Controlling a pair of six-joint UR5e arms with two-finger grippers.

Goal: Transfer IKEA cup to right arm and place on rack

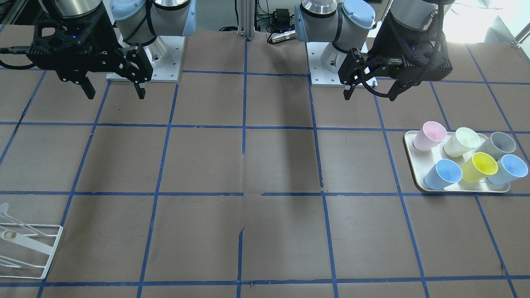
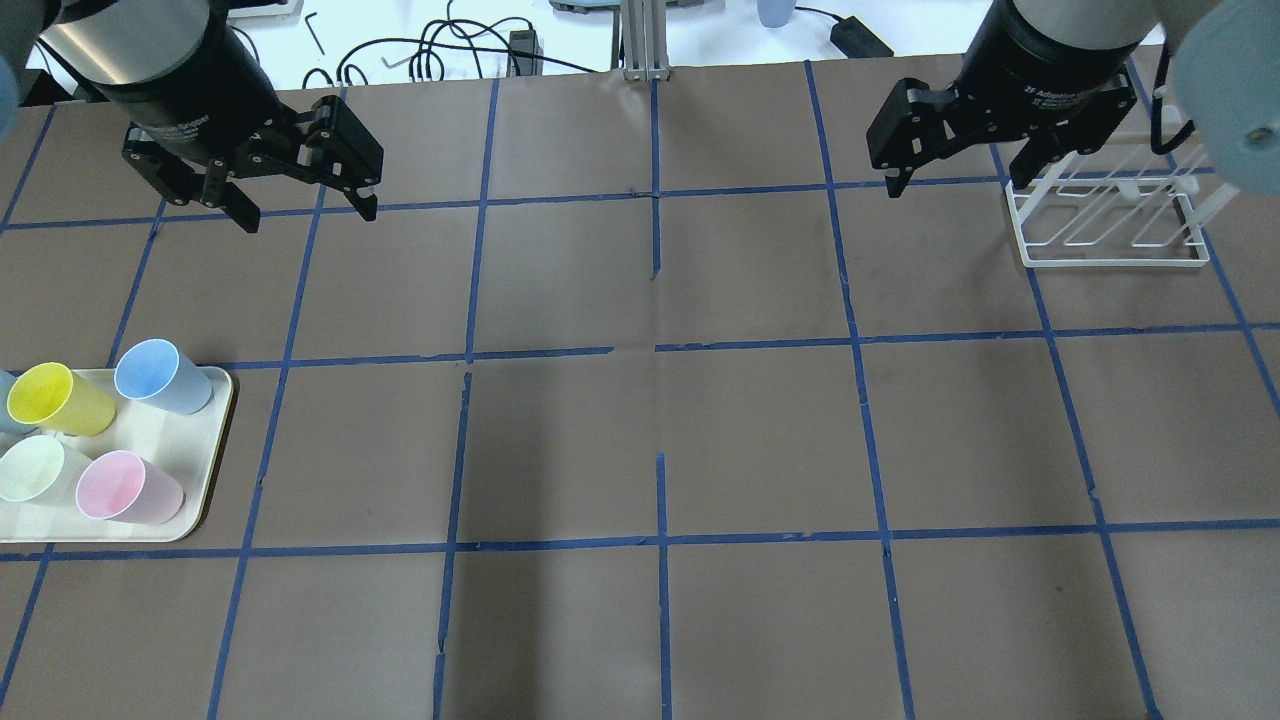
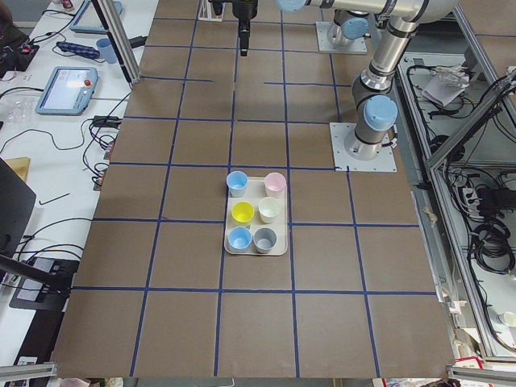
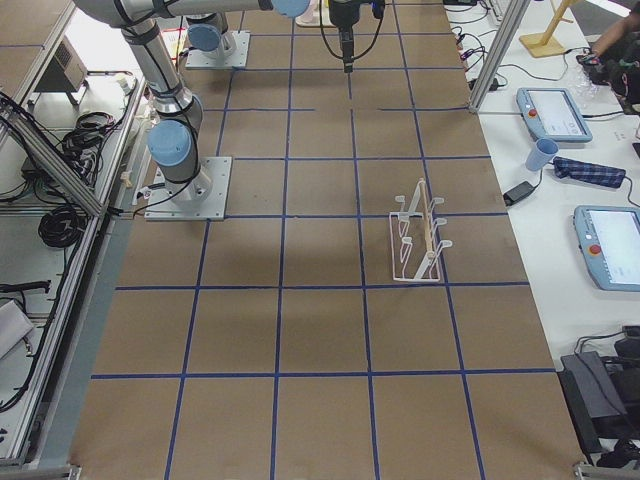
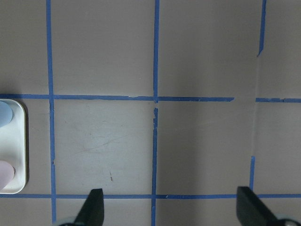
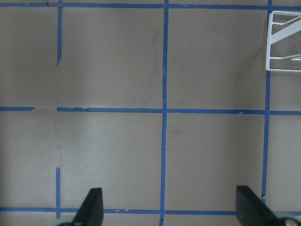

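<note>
The IKEA cup, pale cream with a greenish tint, stands on a cream tray among other cups. It also shows in the overhead view and the exterior left view. My left gripper is open and empty, high above the table and well away from the tray; its open fingers show in its wrist view. My right gripper is open and empty, high above the table and well away from the white wire rack. The rack also shows in the exterior right view and holds no cups.
Pink, yellow, grey and two blue cups share the tray. The brown table carries a blue tape grid. Tablets and cables lie beyond the table's far edge.
</note>
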